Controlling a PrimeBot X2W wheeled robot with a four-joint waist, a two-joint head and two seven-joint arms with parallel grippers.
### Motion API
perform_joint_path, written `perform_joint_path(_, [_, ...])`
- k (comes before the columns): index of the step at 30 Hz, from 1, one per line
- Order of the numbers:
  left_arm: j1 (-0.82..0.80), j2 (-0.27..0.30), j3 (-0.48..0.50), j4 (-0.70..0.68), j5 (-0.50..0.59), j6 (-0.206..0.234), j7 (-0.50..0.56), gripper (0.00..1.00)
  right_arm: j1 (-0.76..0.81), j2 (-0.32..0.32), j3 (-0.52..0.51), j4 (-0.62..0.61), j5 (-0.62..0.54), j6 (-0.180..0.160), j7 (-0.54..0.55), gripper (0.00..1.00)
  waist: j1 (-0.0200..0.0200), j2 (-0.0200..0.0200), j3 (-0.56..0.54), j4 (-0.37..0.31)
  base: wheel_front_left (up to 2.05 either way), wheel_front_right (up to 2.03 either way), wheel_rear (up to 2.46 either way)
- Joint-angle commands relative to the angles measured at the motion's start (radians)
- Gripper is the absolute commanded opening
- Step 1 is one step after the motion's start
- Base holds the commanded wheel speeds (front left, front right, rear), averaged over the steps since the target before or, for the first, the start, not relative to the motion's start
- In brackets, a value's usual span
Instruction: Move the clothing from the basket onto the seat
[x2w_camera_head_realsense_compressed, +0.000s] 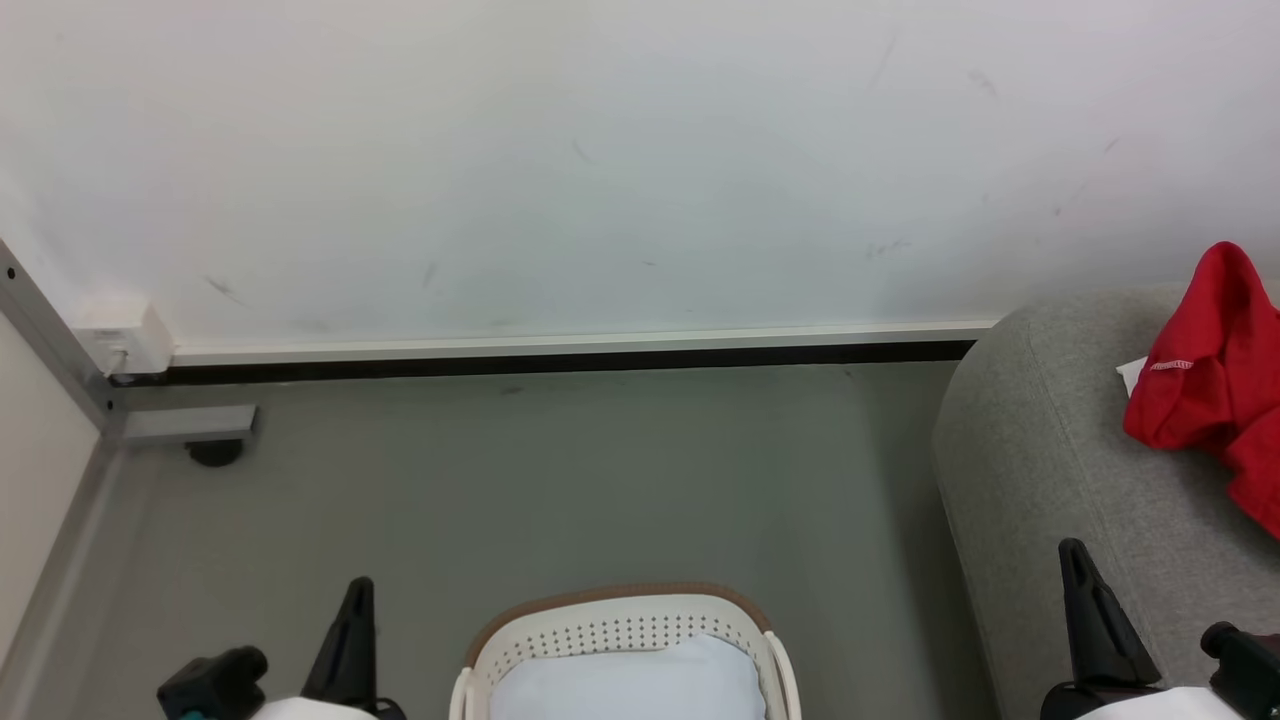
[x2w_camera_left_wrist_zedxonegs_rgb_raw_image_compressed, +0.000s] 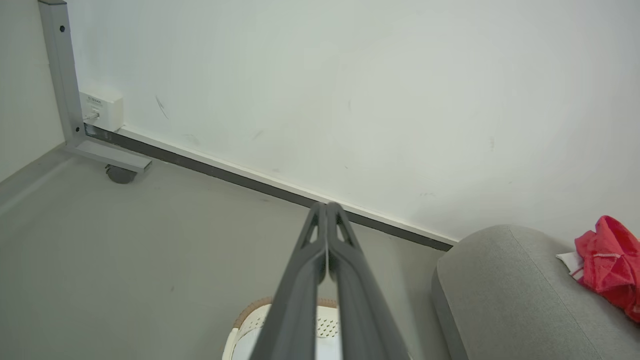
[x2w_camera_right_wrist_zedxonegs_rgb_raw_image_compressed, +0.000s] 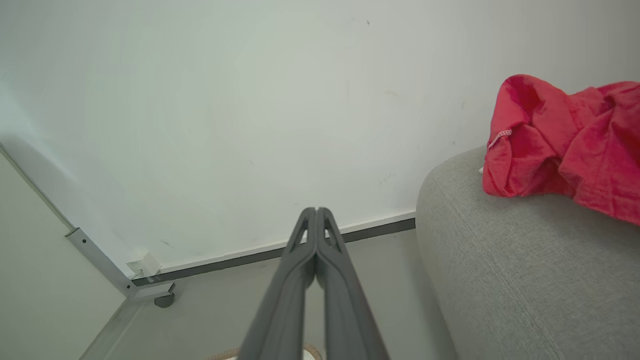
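Observation:
Red clothing (x2w_camera_head_realsense_compressed: 1215, 375) lies crumpled on the grey seat (x2w_camera_head_realsense_compressed: 1060, 470) at the right; it also shows as red clothing (x2w_camera_right_wrist_zedxonegs_rgb_raw_image_compressed: 560, 150) on the seat (x2w_camera_right_wrist_zedxonegs_rgb_raw_image_compressed: 500, 270) and as red clothing (x2w_camera_left_wrist_zedxonegs_rgb_raw_image_compressed: 607, 262) on the seat (x2w_camera_left_wrist_zedxonegs_rgb_raw_image_compressed: 505, 295). The white basket (x2w_camera_head_realsense_compressed: 625, 625) with a brown rim stands on the floor at the bottom centre, holding pale lining and no red fabric that I can see. My left gripper (x2w_camera_head_realsense_compressed: 355, 600) is at the basket's left, fingers pressed together and empty, seen as gripper (x2w_camera_left_wrist_zedxonegs_rgb_raw_image_compressed: 326, 206). My right gripper (x2w_camera_head_realsense_compressed: 1075, 560) hangs before the seat's front, shut and empty, seen as gripper (x2w_camera_right_wrist_zedxonegs_rgb_raw_image_compressed: 316, 210).
A white wall with a dark baseboard (x2w_camera_head_realsense_compressed: 560, 360) runs behind the grey floor. A grey metal frame leg with a caster (x2w_camera_head_realsense_compressed: 215, 450) and a white socket box (x2w_camera_head_realsense_compressed: 125, 335) stand at the back left corner.

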Motion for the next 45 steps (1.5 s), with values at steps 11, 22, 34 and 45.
perform_joint_path(11, [-0.026, 0.005, 0.019, -0.028, -0.205, -0.004, 0.047, 0.00, -0.028, 0.005, -0.035, -0.007, 0.181, 0.000, 0.045, 0.00, 0.0000, 0.0000, 0.001, 0.006, 0.00, 0.00, 0.00])
perform_joint_path(22, [-0.031, 0.006, 0.033, -0.034, -0.368, -0.007, 0.088, 0.00, -0.035, 0.011, -0.061, -0.004, 0.327, 0.000, 0.084, 0.00, 0.0000, 0.0000, 0.002, 0.013, 0.00, 0.00, 0.00])
perform_joint_path(34, [-0.036, 0.007, 0.047, -0.040, -0.526, -0.009, 0.129, 0.00, -0.039, 0.018, -0.086, 0.000, 0.467, -0.001, 0.123, 0.00, 0.0000, 0.0000, 0.003, 0.020, 0.00, 0.00, 0.00])
perform_joint_path(45, [-0.040, 0.008, 0.058, -0.044, -0.656, -0.011, 0.161, 0.00, -0.043, 0.024, -0.108, 0.003, 0.580, -0.001, 0.156, 0.00, 0.0000, 0.0000, 0.004, 0.026, 0.00, 0.00, 0.00])
